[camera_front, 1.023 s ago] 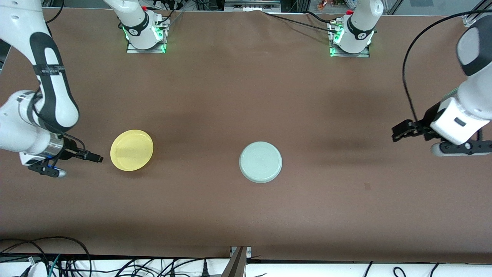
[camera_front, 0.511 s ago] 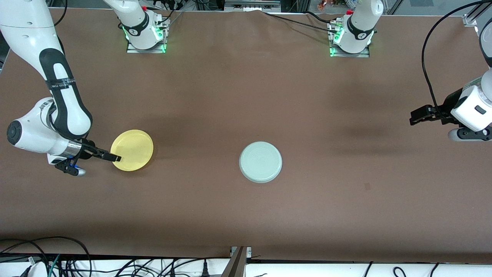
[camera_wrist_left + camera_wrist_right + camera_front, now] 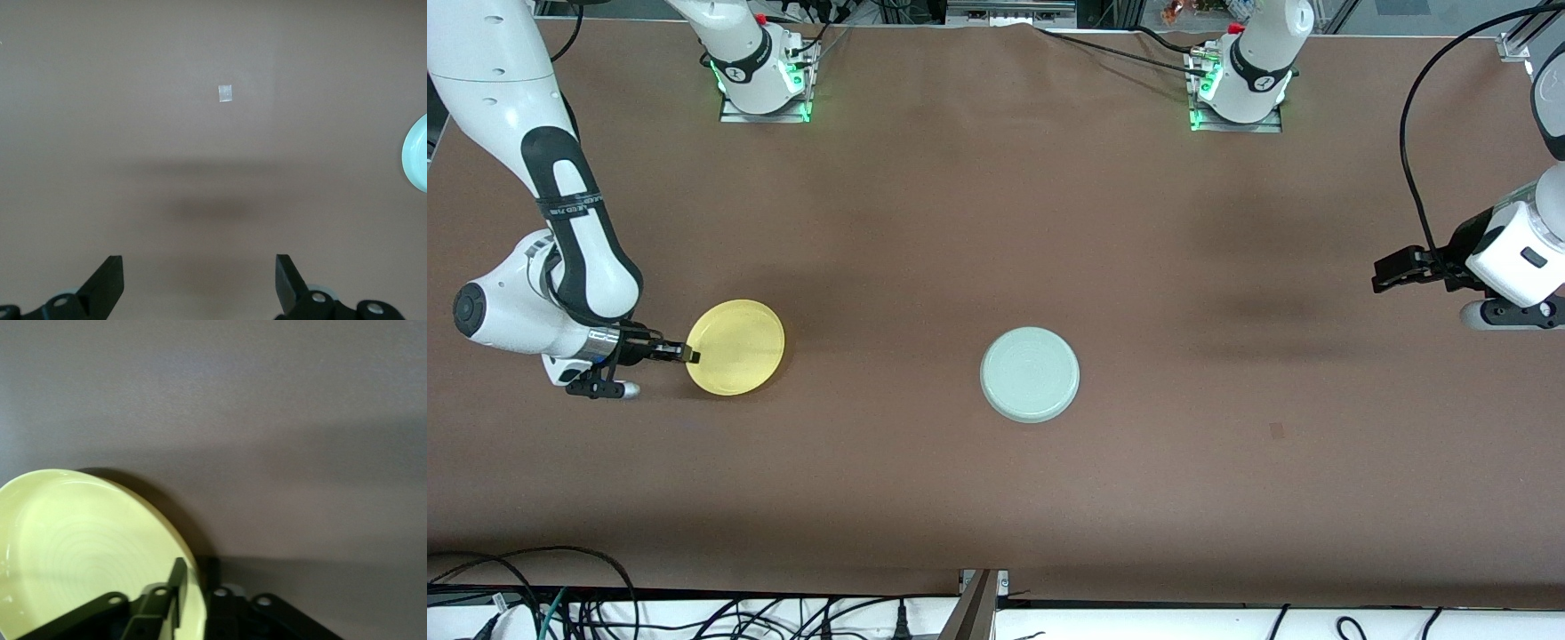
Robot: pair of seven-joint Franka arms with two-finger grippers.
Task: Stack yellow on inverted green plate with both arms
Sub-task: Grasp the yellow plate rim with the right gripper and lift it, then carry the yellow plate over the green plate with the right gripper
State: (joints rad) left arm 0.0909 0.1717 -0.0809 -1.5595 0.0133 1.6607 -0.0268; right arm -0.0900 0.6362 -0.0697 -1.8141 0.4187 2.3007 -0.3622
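It was a robotics lab: two arm bases (image 3: 763, 67) with green lights were bolted to a brown-covered table (image 3: 996, 222), with loose cables (image 3: 560, 604) along its edge.

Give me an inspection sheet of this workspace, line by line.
Surface: brown table, small pale mark.
Job's things: yellow plate toward the right arm's end; green plate inverted, mid-table, bare.
Clutter: nothing seen.
Grippers: right gripper clamped on the yellow plate's rim; left gripper open, waiting over bare table.
Cables: black cable looping along the left arm; more at the table's edges.
Surroundings: arm bases lit green.
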